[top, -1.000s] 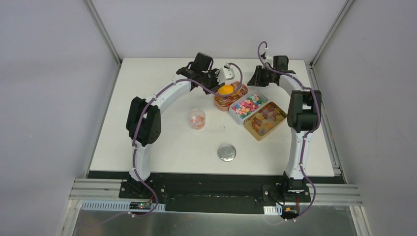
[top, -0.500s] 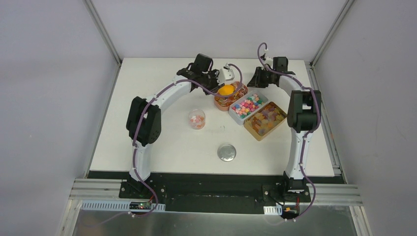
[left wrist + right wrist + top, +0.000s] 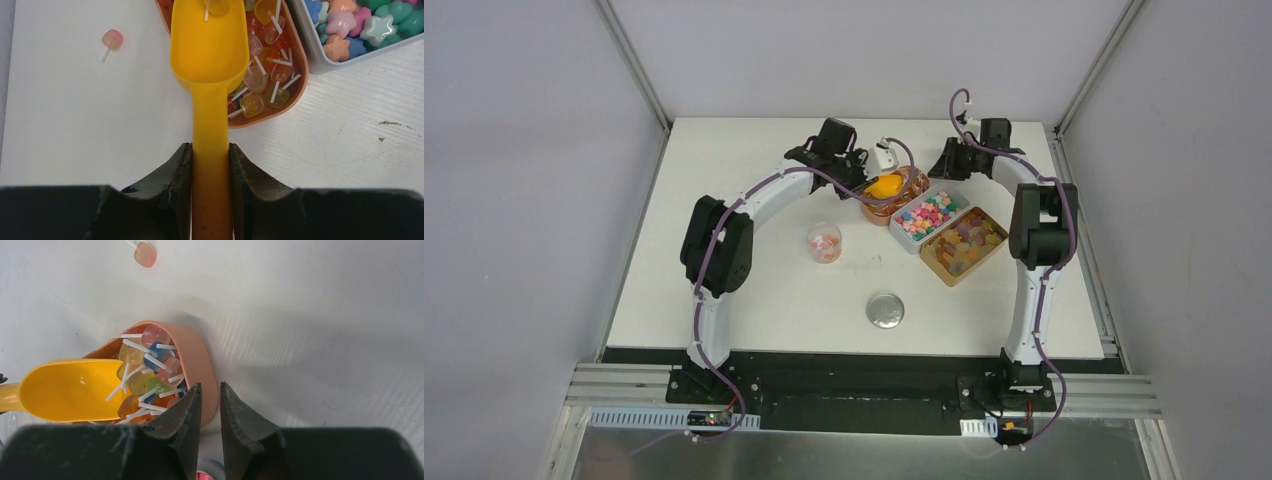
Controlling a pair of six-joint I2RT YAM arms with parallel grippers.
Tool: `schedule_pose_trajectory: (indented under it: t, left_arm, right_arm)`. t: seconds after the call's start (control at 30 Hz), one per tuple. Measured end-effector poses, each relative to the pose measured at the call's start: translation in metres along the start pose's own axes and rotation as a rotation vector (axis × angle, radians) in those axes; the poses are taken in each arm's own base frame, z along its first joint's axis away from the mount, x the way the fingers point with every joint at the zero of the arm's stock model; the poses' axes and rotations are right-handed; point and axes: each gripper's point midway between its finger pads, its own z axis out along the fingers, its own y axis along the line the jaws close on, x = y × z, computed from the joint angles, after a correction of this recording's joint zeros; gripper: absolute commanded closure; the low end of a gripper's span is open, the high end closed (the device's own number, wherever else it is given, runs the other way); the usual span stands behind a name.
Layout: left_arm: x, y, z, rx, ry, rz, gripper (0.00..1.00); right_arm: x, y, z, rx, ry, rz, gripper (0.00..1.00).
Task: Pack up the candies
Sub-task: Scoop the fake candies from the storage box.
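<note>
The candies fill three trays: stick candies in a salmon tray [image 3: 296, 70], pastel stars in a grey tray [image 3: 929, 214] and amber gummies in a brown tray [image 3: 964, 244]. My left gripper [image 3: 210, 146] is shut on the handle of an orange scoop [image 3: 210, 45]. The scoop's bowl hangs over the salmon tray with one candy [image 3: 218, 6] at its far end. My right gripper [image 3: 210, 385] straddles the salmon tray's [image 3: 207, 365] far rim, one finger inside and one outside, still closing. A clear cup [image 3: 824, 242] on the table holds a few candies.
A loose stick candy [image 3: 111, 40] lies on the white table left of the salmon tray. A round silver lid [image 3: 885, 310] lies nearer the table's front edge. The grey tray [image 3: 320, 62] sits tight against the salmon tray's right side.
My left wrist has turned slightly and the scoop has tipped a little deeper into the salmon tray. My right gripper's jaws have narrowed a touch by the rim.
</note>
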Motion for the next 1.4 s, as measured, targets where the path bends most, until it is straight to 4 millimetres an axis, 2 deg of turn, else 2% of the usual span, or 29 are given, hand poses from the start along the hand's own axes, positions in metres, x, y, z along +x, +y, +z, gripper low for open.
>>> schedule_pose_trajectory:
  t: [0.83, 1.13, 1.4]
  left_arm:
    - [0.008, -0.001, 0.004, -0.013, 0.009, -0.004, 1.0]
    - [-0.006, 0.006, -0.001, -0.028, -0.018, 0.006, 1.0]
    - [-0.008, 0.007, -0.001, -0.031, -0.022, 0.008, 1.0]
  right_arm:
    - [0.003, -0.002, 0.001, 0.0, -0.004, 0.022, 0.79]
    - [0.007, -0.004, 0.002, 0.001, -0.001, 0.028, 0.79]
    - [0.007, -0.003, 0.004, -0.008, -0.01, 0.024, 0.79]
